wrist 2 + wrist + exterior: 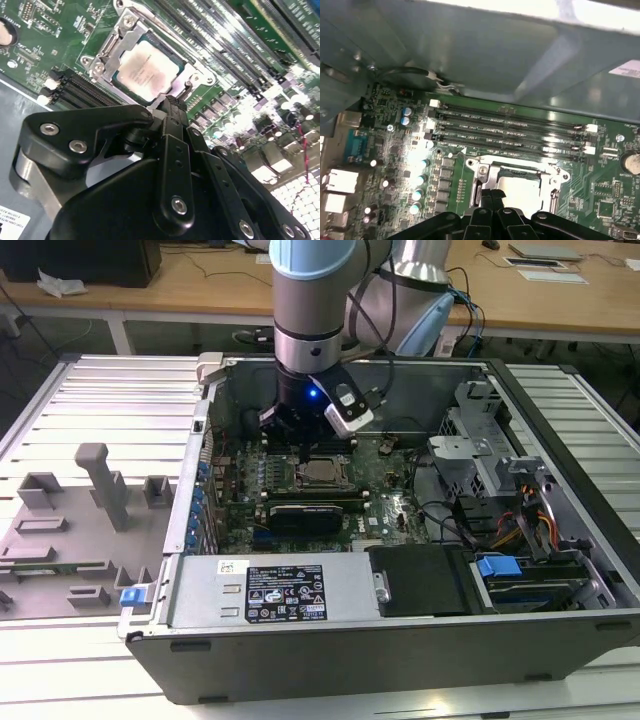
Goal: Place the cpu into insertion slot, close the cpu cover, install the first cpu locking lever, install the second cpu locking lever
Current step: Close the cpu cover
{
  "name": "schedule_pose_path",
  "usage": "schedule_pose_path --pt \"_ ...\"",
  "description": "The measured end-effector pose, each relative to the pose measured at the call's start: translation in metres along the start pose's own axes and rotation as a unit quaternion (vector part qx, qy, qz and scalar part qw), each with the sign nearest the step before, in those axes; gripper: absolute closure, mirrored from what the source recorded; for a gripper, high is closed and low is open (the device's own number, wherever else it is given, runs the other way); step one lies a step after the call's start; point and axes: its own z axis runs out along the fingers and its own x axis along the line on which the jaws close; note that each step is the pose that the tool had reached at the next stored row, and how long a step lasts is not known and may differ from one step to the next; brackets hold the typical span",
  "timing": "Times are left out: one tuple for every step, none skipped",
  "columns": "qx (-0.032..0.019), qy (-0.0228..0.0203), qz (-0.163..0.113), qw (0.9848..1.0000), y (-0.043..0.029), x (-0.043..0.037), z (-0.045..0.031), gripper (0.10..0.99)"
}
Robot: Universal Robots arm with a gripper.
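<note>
The cpu lies flat in the insertion slot on the green motherboard, its silvery top showing. The cpu cover lies down around it as a metal frame, and the chip shows through its window. In the first wrist view the cpu and the cpu cover sit just beyond my fingertips. My gripper is shut with nothing between its fingers. Its tip is at the socket's edge, right by the frame. I can make out a locking lever. In the exterior view my gripper hangs low over the socket.
Long memory slots run beside the socket. A black heatsink bar lies on its other side. The grey case wall rises behind the board. A power supply and drive cage fill the case. Grey fixtures stand outside it.
</note>
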Motion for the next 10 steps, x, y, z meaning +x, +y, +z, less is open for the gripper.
schedule_pose_path --pt "-0.0002 0.0017 0.0 1.0 -0.0018 0.0001 -0.0002 0.98" --pt "-0.0005 0.0036 0.0 1.0 -0.0053 0.0004 -0.0005 0.98" --pt "-0.0007 0.0049 0.0 1.0 -0.0077 0.0001 -0.0008 0.98" --pt "-0.0009 0.006 0.001 1.0 -0.0096 -0.0007 -0.0009 0.98" --pt "-0.0011 0.0078 0.001 1.0 -0.0119 -0.0023 -0.0011 0.98" --pt "-0.0013 0.009 0.001 1.0 -0.0132 -0.0039 -0.0012 0.98" --pt "-0.0017 0.011 0.001 0.9999 -0.0145 -0.0072 -0.0012 0.98" --pt "-0.0019 0.013 0.001 0.9999 -0.0158 -0.0114 -0.0012 0.98" --pt "-0.0021 0.014 0.001 0.9999 -0.0165 -0.0144 -0.0012 0.98" --pt "-0.0023 0.0152 0.001 0.9999 -0.0172 -0.0177 -0.0012 0.98"
